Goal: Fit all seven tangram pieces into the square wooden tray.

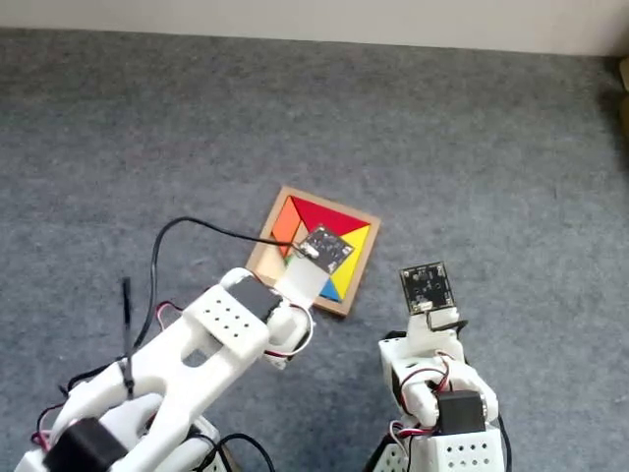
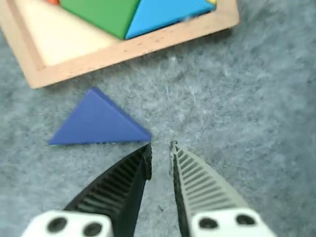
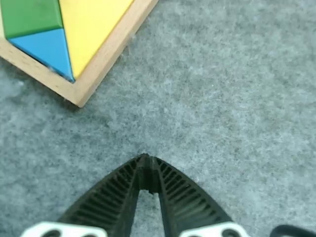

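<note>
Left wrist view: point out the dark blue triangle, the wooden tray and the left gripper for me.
dark blue triangle (image 2: 98,123): left wrist view, middle of its top face.
wooden tray (image 2: 138,47): left wrist view, on its near rim.
left gripper (image 2: 160,146): left wrist view, midway between its fingertips.
</note>
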